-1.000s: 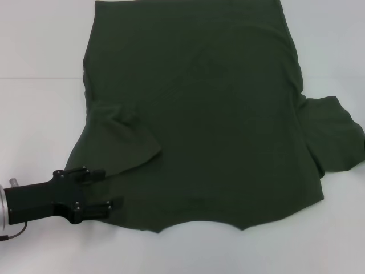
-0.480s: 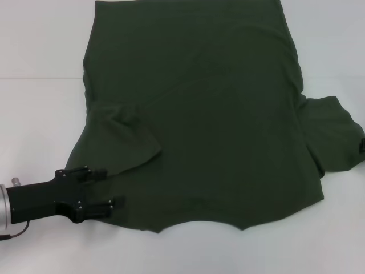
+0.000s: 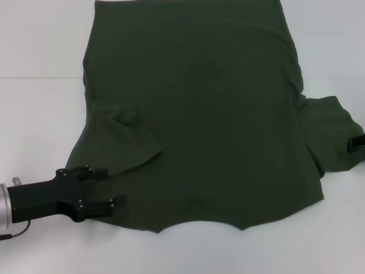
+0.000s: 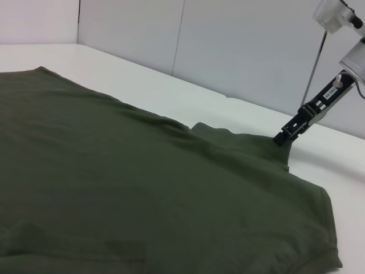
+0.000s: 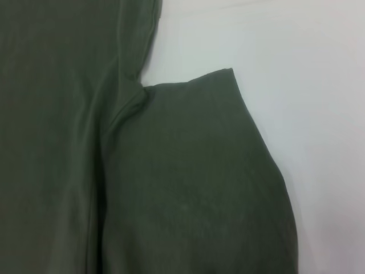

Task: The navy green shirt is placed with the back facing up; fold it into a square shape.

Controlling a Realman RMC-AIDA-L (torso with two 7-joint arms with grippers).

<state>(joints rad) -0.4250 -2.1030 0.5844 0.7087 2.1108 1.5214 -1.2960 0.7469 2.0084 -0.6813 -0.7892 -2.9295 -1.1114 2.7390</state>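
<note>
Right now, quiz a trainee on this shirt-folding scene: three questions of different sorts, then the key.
1. True or false: the left sleeve of the navy green shirt is already folded onto its body.
2. Which gripper sits at the right sleeve? A) left gripper B) right gripper
3. What surface does the shirt lie on?

Key: 1 true. 2 B. 3 The white table.
</note>
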